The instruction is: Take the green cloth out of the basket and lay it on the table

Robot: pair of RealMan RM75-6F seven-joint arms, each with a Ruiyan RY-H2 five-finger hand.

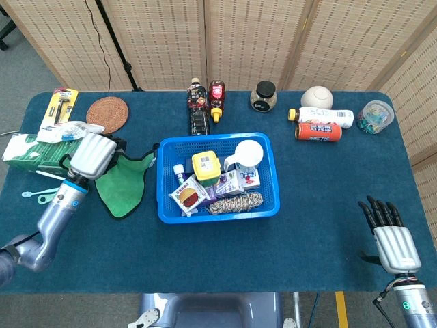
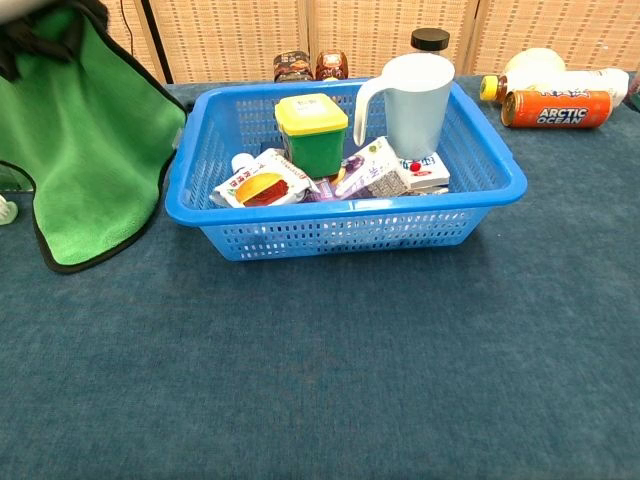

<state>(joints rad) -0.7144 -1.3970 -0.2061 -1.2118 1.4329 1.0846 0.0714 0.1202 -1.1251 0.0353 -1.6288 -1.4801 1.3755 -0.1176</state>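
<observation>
My left hand [image 1: 92, 156] grips the top of the green cloth [image 1: 123, 189] just left of the blue basket [image 1: 218, 217]. The black-edged cloth [image 2: 92, 160] hangs down from the hand [image 2: 35, 40] at the chest view's top left corner. Its lower edge reaches the blue table, and its right side lies close against the basket's left wall [image 2: 350, 235]. The basket holds a white pitcher [image 2: 415, 100], a yellow-lidded green tub [image 2: 312, 130] and snack packets. My right hand [image 1: 390, 239] hovers at the table's near right edge, holding nothing, fingers extended and apart; the chest view does not show it.
A green tissue pack [image 1: 31, 149], a razor package [image 1: 60, 106], a woven coaster [image 1: 109, 114] and a pale spoon [image 1: 37, 195] lie on the left of the table. Bottles [image 1: 205, 102], a jar [image 1: 263, 96], a white bowl [image 1: 317, 97] and an orange can [image 1: 318, 131] are along the back.
</observation>
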